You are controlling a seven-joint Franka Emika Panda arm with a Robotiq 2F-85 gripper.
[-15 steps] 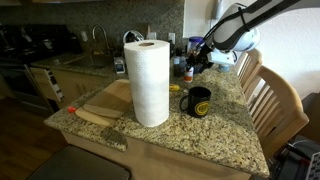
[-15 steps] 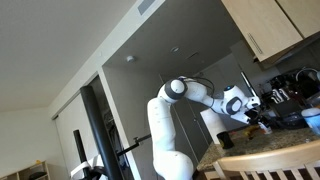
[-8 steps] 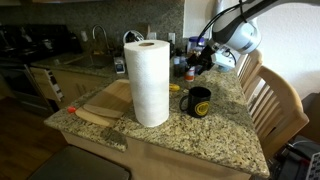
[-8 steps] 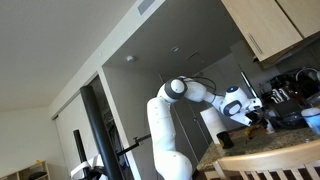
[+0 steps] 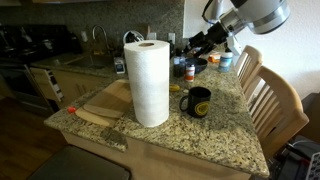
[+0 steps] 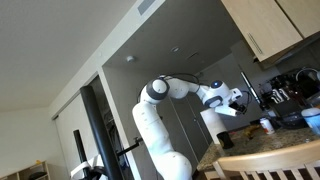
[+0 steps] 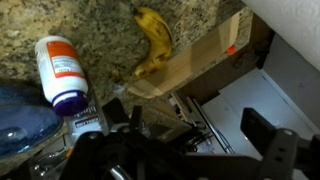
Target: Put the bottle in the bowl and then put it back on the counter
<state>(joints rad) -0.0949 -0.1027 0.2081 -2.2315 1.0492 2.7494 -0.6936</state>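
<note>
Item: small white bottle, orange-red label [image 7: 62,72], left of frame, on the speckled granite surface [image 7: 95,25], just beside the shallow blue-black bowl [image 7: 18,118], not inside it. My jaws: high above the surface; fully open. Step, as I judge it: bottle out of the bowl. If the bowl placement is pending, the next move calls for descending over the cap.

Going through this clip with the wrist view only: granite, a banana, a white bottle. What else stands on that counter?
Observer: A paper towel roll stands upright near the front edge, in an exterior view.
Operator: Anything beside it?
Observer: A black mug with a yellow mark, apart from the roll.
Operator: Where is the gripper?
Observer: The gripper hovers above the far end of the counter, well off the surface.
</note>
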